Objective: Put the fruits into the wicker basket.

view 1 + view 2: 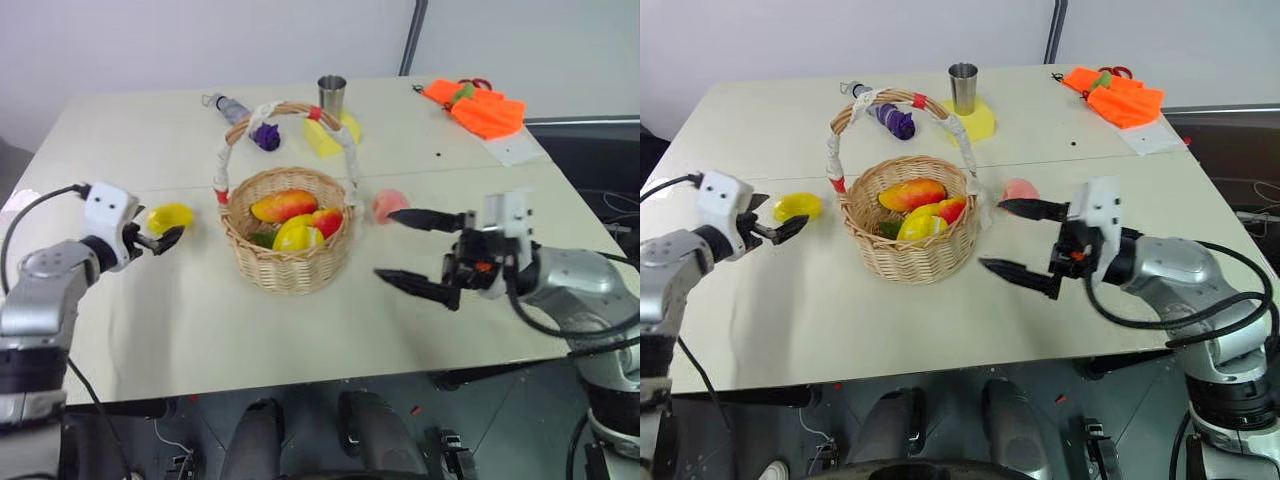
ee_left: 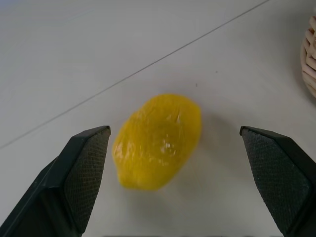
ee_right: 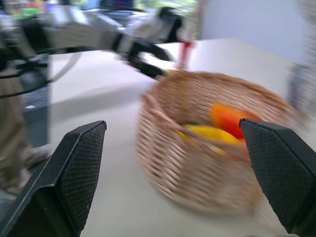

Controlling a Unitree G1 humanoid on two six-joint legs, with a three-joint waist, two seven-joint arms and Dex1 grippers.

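Note:
The yellow lemon (image 1: 170, 217) lies on the table left of the wicker basket (image 1: 288, 262). My left gripper (image 1: 160, 241) is open just on the near side of it. In the left wrist view the lemon (image 2: 158, 140) lies a little beyond the two spread fingers (image 2: 79, 173). The pink-orange peach (image 1: 390, 205) sits on the table right of the basket. My right gripper (image 1: 385, 245) hangs open above the table, pointing left at the basket, with its upper finger just in front of the peach. It holds nothing.
Several toy fruits lie in the basket, whose tall handle (image 1: 285, 110) arches over them. Behind it are a purple bunch (image 1: 265, 136), a metal cup (image 1: 332, 96) on a pale yellow block and a bottle (image 1: 228, 105). An orange cloth (image 1: 480, 108) lies far right.

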